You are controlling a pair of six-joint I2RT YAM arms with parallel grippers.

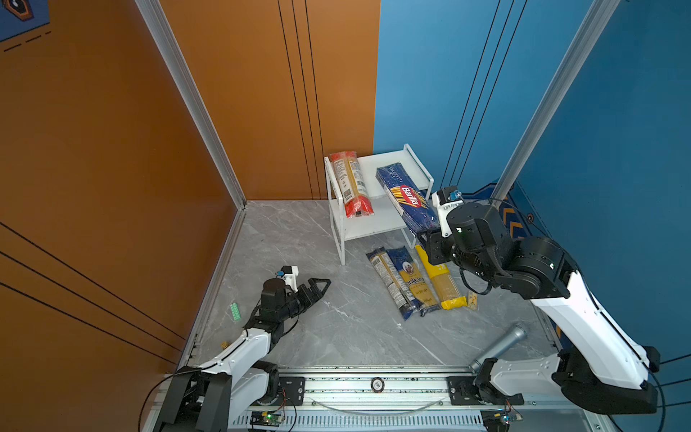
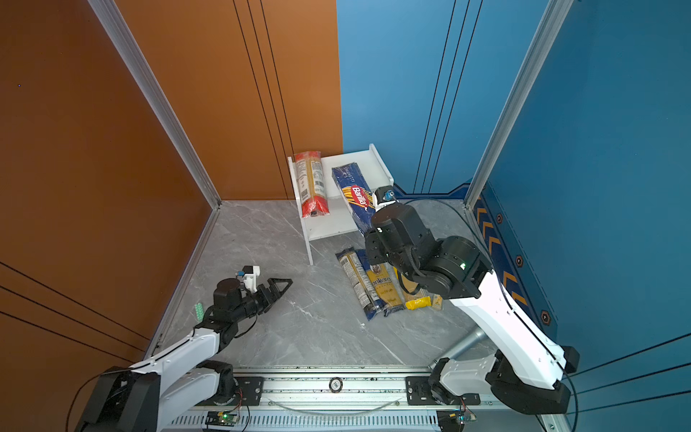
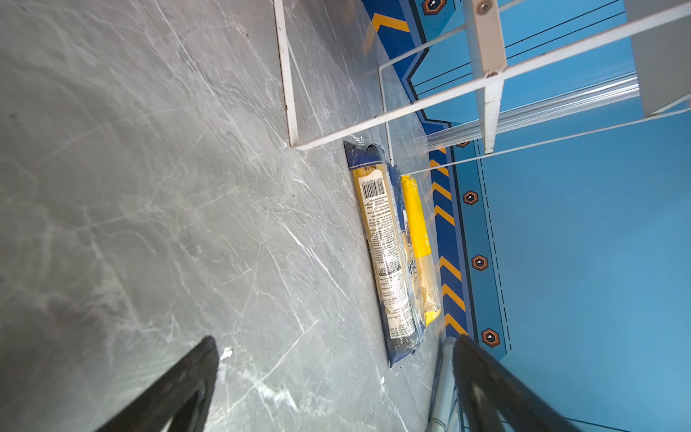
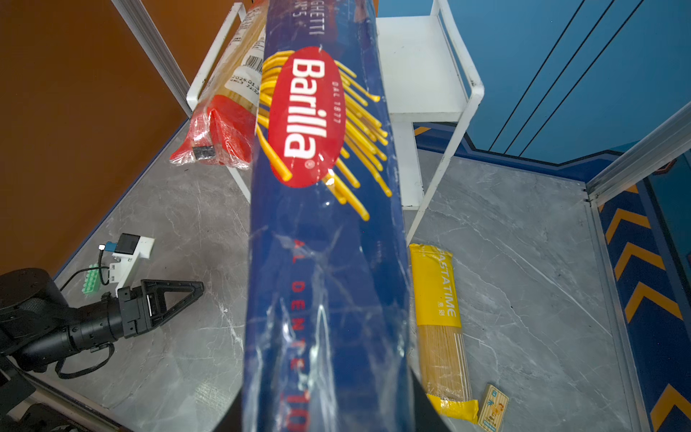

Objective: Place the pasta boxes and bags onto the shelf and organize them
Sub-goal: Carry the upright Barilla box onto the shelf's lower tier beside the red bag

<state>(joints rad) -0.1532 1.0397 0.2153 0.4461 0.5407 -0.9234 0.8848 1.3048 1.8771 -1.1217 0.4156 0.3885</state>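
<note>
The right tool (image 1: 430, 241) is clenched on the near end of the dark blue Barilla pack (image 1: 407, 198). The pack slants away from it, and its far end reaches over the right half of the top board of the white shelf (image 1: 370, 172). I can't make out whether that far end is touching the board or held just above it. The shelf stands at the far side of the grey marble counter (image 1: 336, 329), against the wall.

On the left side of the same top board lies the red-ended clear pack (image 1: 351, 183). It runs front to back, and its red near end pokes out past the front edge.

Three more packs lie side by side on the counter, just in front of the shelf's right leg. From left to right they are the clear pack with the dark blue label (image 1: 389, 280), the blue and yellow pack with a portrait (image 1: 411, 278) and the bright yellow pack (image 1: 443, 282). A small tan card (image 1: 473, 301) sits right beside the yellow pack's near end.

The left tool (image 1: 318, 286) is over on the left of the counter, well apart from all the packs. Its jaws are spread wide with nothing between them.
</note>
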